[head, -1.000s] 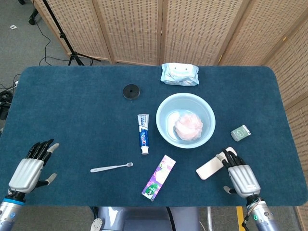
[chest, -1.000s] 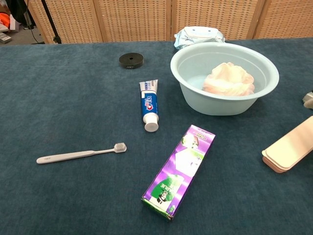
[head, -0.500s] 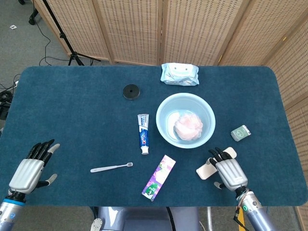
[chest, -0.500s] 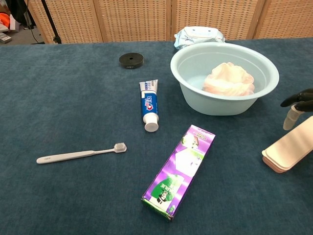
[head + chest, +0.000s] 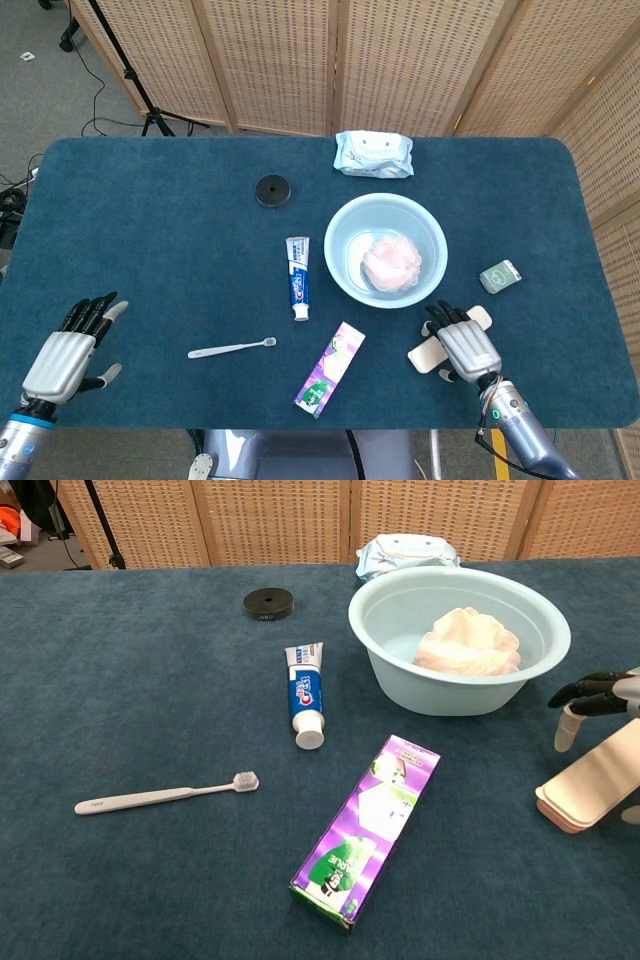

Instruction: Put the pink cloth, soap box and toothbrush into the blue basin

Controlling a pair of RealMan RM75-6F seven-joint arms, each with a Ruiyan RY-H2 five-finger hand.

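The light blue basin (image 5: 340, 232) (image 5: 380, 620) stands right of centre with the pink cloth (image 5: 392, 262) (image 5: 468, 643) bunched inside it. The cream soap box (image 5: 421, 357) (image 5: 590, 785) lies flat in front of the basin on the right. My right hand (image 5: 465, 347) (image 5: 592, 692) hovers over it with fingers spread, holding nothing. The white toothbrush (image 5: 232, 348) (image 5: 165, 795) lies on the cloth-covered table at front left, bristles to the right. My left hand (image 5: 62, 358) sits open near the front left corner, well left of the toothbrush.
A toothpaste tube (image 5: 298, 277) (image 5: 305, 698) and a purple carton (image 5: 330, 368) (image 5: 365, 825) lie between the toothbrush and the basin. A black disc (image 5: 272, 190), a pack of wipes (image 5: 373, 153) behind the basin and a small green object (image 5: 500, 277) at the right also sit on the table.
My right hand has moved left and forward from the table's front right until it is over the soap box. The left hand has barely shifted. Nothing on the table has moved.
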